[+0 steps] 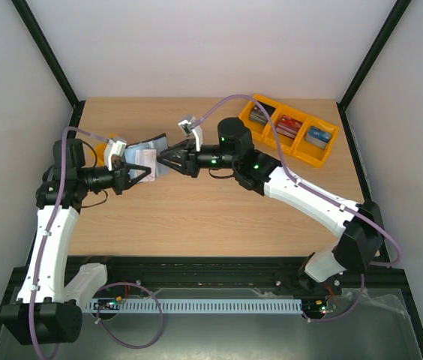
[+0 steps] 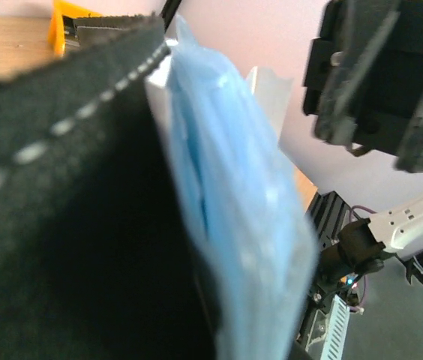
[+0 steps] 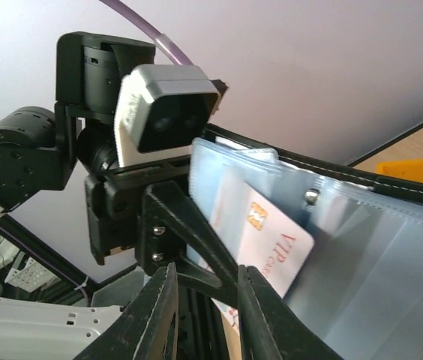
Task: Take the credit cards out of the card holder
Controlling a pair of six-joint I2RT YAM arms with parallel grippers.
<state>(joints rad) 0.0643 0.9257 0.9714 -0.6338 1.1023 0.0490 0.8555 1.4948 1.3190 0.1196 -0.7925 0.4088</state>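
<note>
Pale walls (image 1: 196,45) back the wooden desk (image 1: 196,217). Near its far-left corner the right tool (image 3: 207,281) holds 2 fingers narrowly parted around a credit card (image 3: 270,241) at its lower corner; whether it pinches I cannot tell. That card juts from the card holder (image 3: 376,255) crosswise to this tool, long axis across the tool's reach. The left tool (image 1: 140,172) clenches the card holder. The right wrist and top external views show the card; the left wrist view shows black cover (image 2: 69,225) and blue pocket (image 2: 249,240).

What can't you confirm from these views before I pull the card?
Whether the right gripper touches the credit card: one finger hides the card's lower corner, right wrist view.
Cards left: the card holder's overlapping pockets hide them, right wrist view.
Left wrist view: the blurred holder fills it, hiding the left gripper.
</note>
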